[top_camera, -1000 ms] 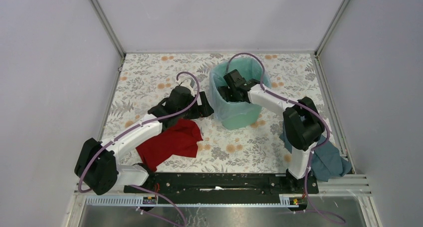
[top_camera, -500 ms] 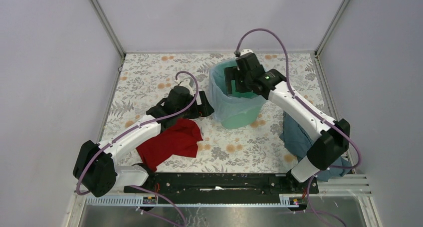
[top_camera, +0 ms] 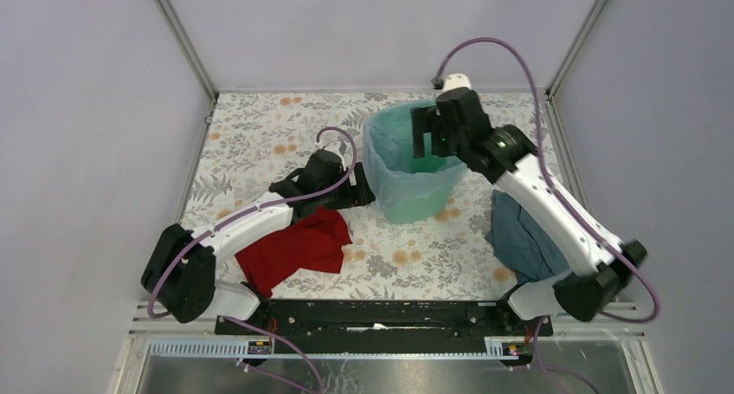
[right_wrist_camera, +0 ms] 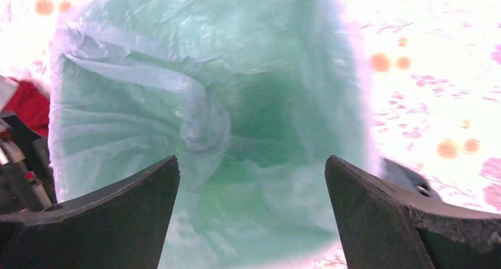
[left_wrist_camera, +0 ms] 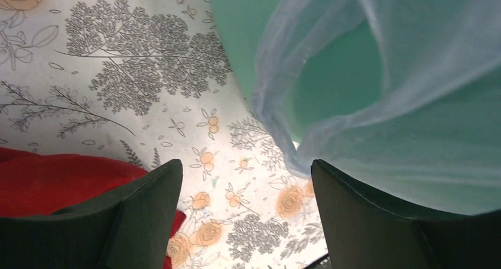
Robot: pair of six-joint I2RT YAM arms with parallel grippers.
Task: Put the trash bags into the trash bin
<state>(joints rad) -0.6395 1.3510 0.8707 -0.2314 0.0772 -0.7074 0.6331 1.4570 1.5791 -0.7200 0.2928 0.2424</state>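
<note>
Mint-green trash bin (top_camera: 424,199) on desk (top_camera: 260,134), translucent trash bag (top_camera: 385,164) draped over rim, bin bottom blurred, left fingers (left_wrist_camera: 147,198) spread beside its wall, right fingers (right_wrist_camera: 118,210) spread above its mouth, red cloth (top_camera: 299,247) partly hidden under left arm (top_camera: 251,225).

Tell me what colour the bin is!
The trash bin is mint green, with a pale see-through bag over its rim. The top view shows it best.
</note>
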